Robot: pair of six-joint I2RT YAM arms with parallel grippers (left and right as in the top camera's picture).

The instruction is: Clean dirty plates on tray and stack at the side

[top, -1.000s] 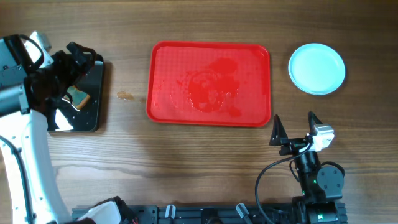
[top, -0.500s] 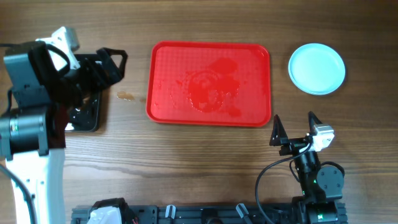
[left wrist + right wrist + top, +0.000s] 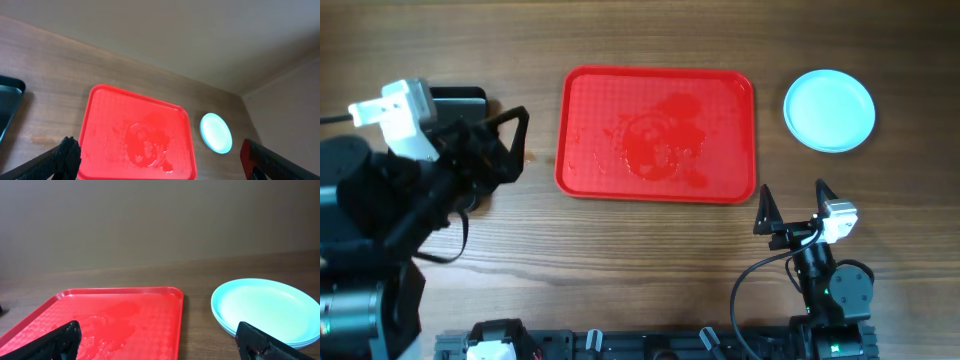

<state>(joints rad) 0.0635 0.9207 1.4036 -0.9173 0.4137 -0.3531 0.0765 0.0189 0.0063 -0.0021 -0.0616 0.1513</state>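
Table: brown wood-grain top (image 3: 640,250); grain ran left to right; its far edge met the wall
Black tray: lay at the left of the table (image 3: 460,96); dark and glossy, with a rounded corner; from overhead only its far edge showed, the rest covered; in the left wrist view just one corner of it showed at the left border
Spot: small brownish mark on the bare wood (image 3: 39,139); near the black tray, on its right
Wall: plain beige (image 3: 160,220); two faces met in a corner at the right of the left wrist view
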